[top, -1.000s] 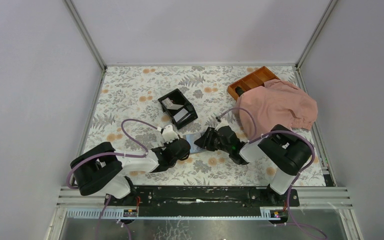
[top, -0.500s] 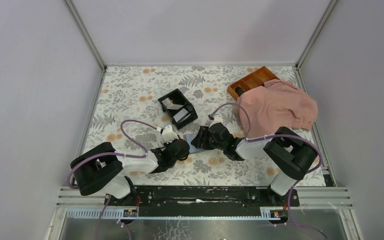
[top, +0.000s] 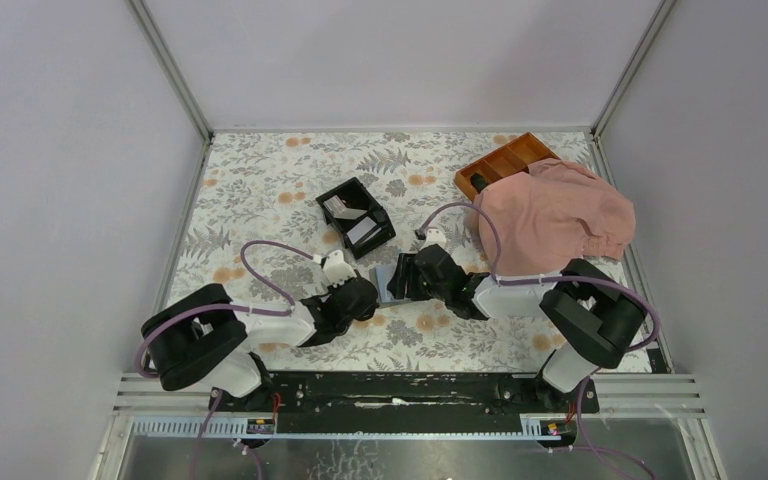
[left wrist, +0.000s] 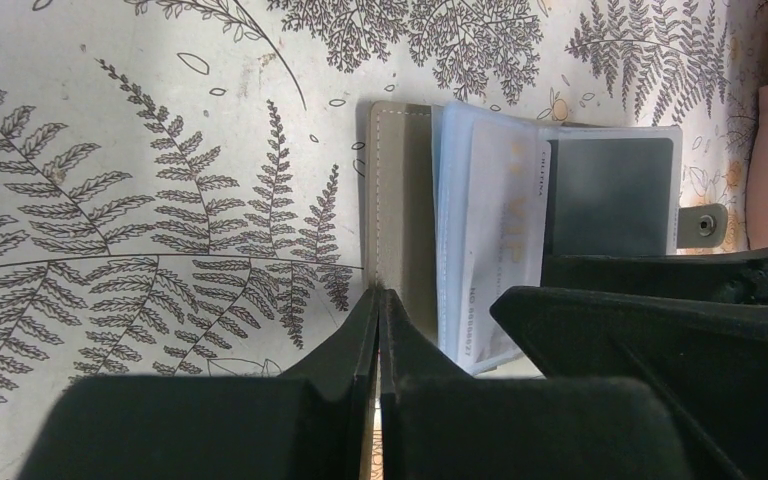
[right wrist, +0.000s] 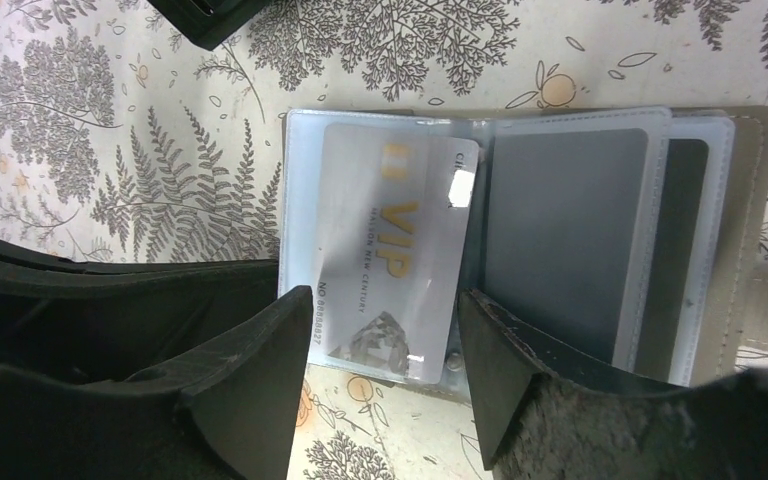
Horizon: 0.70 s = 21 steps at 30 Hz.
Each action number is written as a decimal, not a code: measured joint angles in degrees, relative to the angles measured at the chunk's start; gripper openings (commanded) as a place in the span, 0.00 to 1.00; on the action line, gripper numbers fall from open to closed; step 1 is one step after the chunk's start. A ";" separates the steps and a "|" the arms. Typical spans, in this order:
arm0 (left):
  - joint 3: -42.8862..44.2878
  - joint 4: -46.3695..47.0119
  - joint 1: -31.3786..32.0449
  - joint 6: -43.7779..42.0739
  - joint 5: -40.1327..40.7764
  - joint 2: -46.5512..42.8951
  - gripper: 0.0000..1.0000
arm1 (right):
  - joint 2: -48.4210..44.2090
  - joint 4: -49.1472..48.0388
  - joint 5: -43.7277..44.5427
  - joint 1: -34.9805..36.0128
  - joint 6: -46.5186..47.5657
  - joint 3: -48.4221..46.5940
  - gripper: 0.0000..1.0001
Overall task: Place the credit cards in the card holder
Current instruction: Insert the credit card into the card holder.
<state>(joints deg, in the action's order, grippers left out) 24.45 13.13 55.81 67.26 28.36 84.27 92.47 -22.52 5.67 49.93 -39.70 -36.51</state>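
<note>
The card holder (right wrist: 720, 200) lies open mid-bench (top: 260, 180), a little toward the near edge. A white VIP card (right wrist: 390, 250) lies tilted at its clear sleeves. The right end effector (right wrist: 385, 305) hangs wide over that card, holding nothing. The left end effector (left wrist: 380, 300) is closed, its tips at the holder's taupe cover. I cannot tell whether it pinches the cover.

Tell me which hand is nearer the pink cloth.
Right. The right hand sits left of the pink cloth in the top view; the left hand lies farther left, beyond the card holder.
</note>
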 measured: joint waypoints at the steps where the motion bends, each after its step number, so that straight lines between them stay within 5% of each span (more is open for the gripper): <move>1: -0.07 0.13 0.00 0.02 0.00 0.00 0.00 | -0.09 0.44 0.20 0.02 0.13 -0.15 0.64; 9: -0.20 0.83 0.00 0.09 -0.28 0.17 0.00 | -1.64 4.26 2.71 0.07 1.79 -0.76 0.56; 21: -0.22 0.94 0.00 0.07 -0.26 0.26 0.00 | -2.01 6.60 7.58 0.07 2.82 -0.76 0.25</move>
<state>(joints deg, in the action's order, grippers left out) 24.23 14.06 55.81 67.33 28.10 84.53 90.45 -15.92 13.26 50.00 -36.88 -37.28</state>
